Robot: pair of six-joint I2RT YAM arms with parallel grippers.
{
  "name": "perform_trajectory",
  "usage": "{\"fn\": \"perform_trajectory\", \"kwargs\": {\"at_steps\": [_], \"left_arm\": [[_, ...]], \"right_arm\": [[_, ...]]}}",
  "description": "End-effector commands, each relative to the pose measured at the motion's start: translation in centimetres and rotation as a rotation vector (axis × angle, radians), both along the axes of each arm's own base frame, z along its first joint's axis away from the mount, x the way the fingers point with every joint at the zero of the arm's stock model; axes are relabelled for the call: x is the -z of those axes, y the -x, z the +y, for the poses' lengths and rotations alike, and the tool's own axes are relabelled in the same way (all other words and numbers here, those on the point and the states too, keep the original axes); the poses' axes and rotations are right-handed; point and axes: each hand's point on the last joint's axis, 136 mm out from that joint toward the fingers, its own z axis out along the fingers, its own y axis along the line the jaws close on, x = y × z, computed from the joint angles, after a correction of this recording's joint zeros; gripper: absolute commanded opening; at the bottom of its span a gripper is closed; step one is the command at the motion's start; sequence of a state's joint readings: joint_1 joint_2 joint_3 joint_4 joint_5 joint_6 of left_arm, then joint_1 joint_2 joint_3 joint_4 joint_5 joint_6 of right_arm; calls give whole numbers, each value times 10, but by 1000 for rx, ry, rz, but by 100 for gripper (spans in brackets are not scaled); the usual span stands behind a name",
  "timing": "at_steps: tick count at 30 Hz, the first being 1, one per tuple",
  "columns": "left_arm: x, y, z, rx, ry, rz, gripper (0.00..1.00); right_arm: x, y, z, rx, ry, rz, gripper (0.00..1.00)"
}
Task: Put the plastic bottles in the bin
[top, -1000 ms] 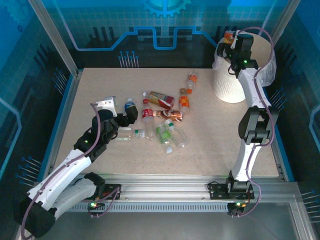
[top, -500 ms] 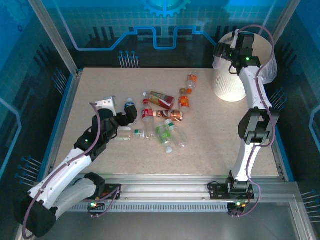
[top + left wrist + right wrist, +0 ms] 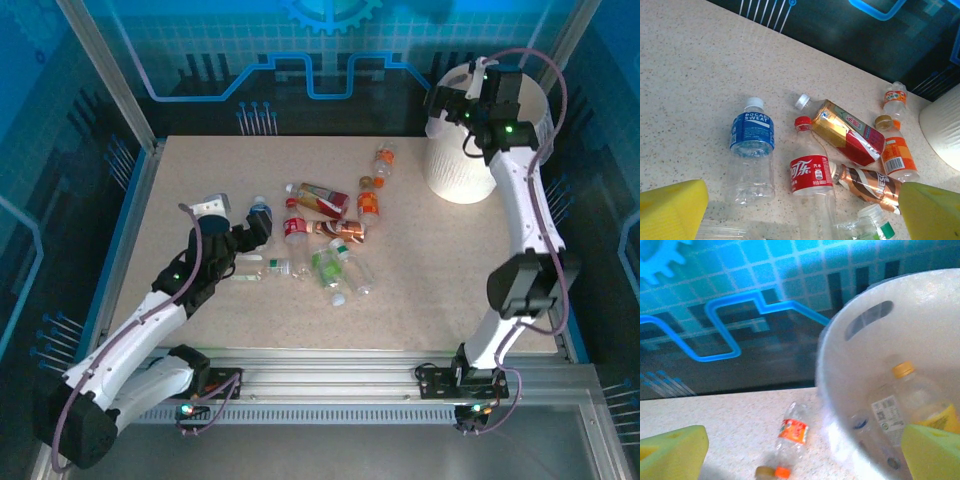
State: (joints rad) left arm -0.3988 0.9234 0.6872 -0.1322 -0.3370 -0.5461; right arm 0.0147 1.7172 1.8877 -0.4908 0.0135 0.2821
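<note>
Left arm (image 3: 140, 320) extends forward at a low angle with the wrist pitched down. Left gripper (image 3: 258, 228) jaws stand fully spread. Right arm (image 3: 525, 210) reaches high and far forward, nearly straight. Right gripper (image 3: 448, 103) jaws stand wide apart, nothing between them.

The right gripper (image 3: 447, 98) has spread its jaws wide above the bin (image 3: 840, 365); the bottle (image 3: 912, 395) it held now lies inside.
</note>
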Motion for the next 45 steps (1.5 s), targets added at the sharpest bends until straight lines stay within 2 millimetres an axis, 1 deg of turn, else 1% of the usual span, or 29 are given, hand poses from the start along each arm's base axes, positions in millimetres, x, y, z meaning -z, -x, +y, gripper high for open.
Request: {"fn": "perform_trajectory", "kwargs": {"at_steps": [1,3,5,8,10,14,15,16,18,22,24,27,30,32,35,36,38,42,45], "left_arm": [[1,-3,6,-51,37,25,99],[6,-4,8,-69,50,49,99],[11,-5,9,-80,62,73,99],[18,-6,8,-89,86,102,99],[23,-7,9,-104,100,124,99],[31,-6,8,-105,113,150,99],[31,-6,6,-94,118,149,99],[32,-6,4,-84,124,149,99],[34,-4,4,-82,131,156,99],[35,1,8,-86,126,159,99],[35,4,11,-94,125,155,99],[36,8,15,-105,129,148,99],[37,10,16,-108,136,144,99],[37,10,16,-107,140,140,99],[40,10,15,-103,145,139,99],[40,10,15,-102,147,138,99],[42,10,15,-103,152,138,99],[43,11,15,-114,180,127,99],[44,11,14,-116,220,105,99]], "right_arm": [[0,27,29,-51,-48,-4,100],[17,38,44,-75,-62,23,100],[39,48,61,-111,-65,66,100],[81,57,85,-136,-72,167,100],[109,59,103,-161,-61,246,100],[163,53,132,-211,19,447,100],[178,50,137,-216,53,501,100],[189,46,138,-199,86,541,100],[211,38,142,-181,119,586,100],[250,25,149,-151,120,655,100],[271,22,155,-172,112,696,99],[295,19,161,-187,110,761,96],[312,16,157,-160,131,785,94],[320,13,154,-141,151,791,92],[327,11,152,-127,167,808,86],[326,11,151,-123,170,806,85],[342,12,149,-117,186,837,83],[354,17,155,-157,171,876,80],[358,23,154,-154,178,897,78]]}}
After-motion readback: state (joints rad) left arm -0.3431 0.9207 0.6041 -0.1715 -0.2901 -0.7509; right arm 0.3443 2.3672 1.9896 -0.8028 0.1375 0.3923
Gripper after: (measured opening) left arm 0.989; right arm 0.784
